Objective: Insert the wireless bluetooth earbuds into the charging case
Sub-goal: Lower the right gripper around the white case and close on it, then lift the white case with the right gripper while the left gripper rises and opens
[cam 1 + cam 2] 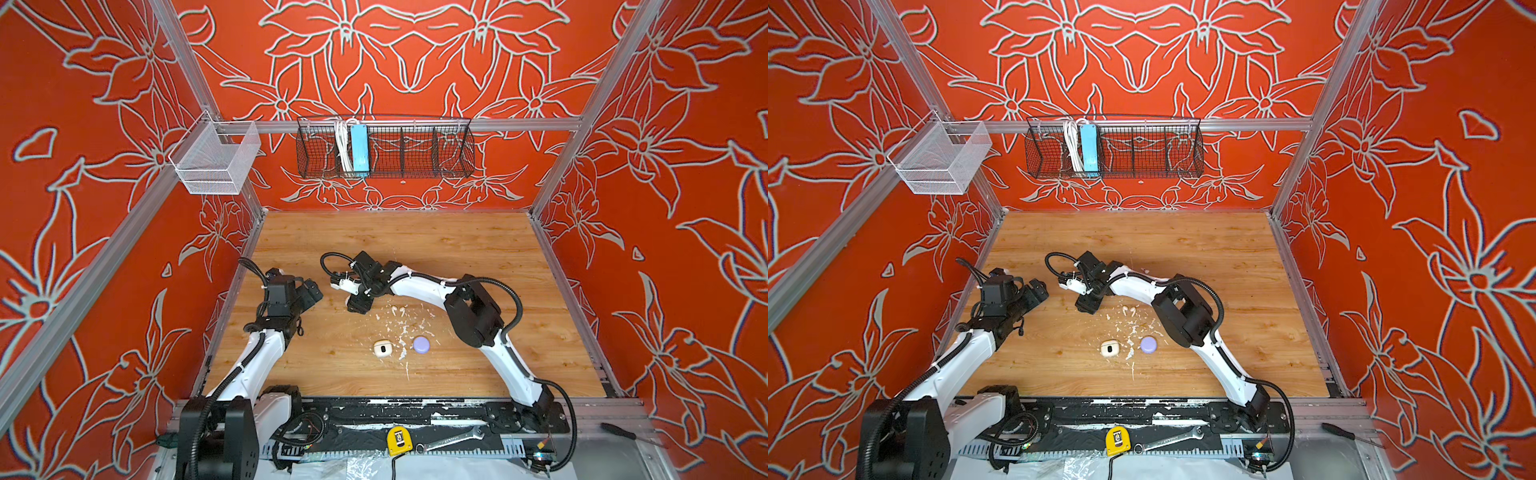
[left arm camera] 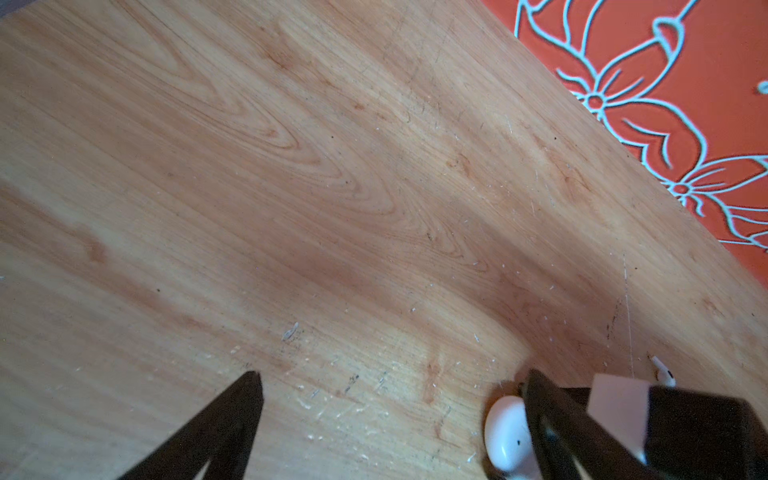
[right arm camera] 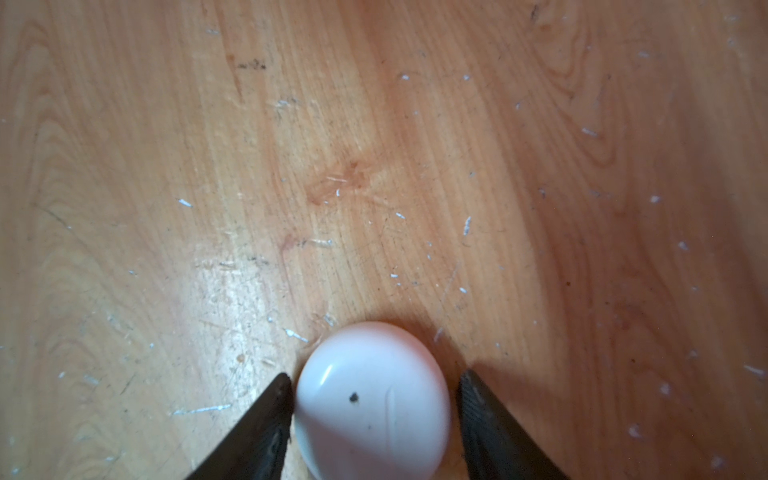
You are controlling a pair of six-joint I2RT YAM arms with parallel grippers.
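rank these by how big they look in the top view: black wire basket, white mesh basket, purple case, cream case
1. black wire basket
2. white mesh basket
3. purple case and cream case: about alike, too close to rank

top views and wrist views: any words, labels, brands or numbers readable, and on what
Nothing can be read in any view.
wrench: any marking on the shaft is too blurred.
yellow tape measure: face label too small.
blue power strip: no legible print.
white rounded case: no print, only a dark speck.
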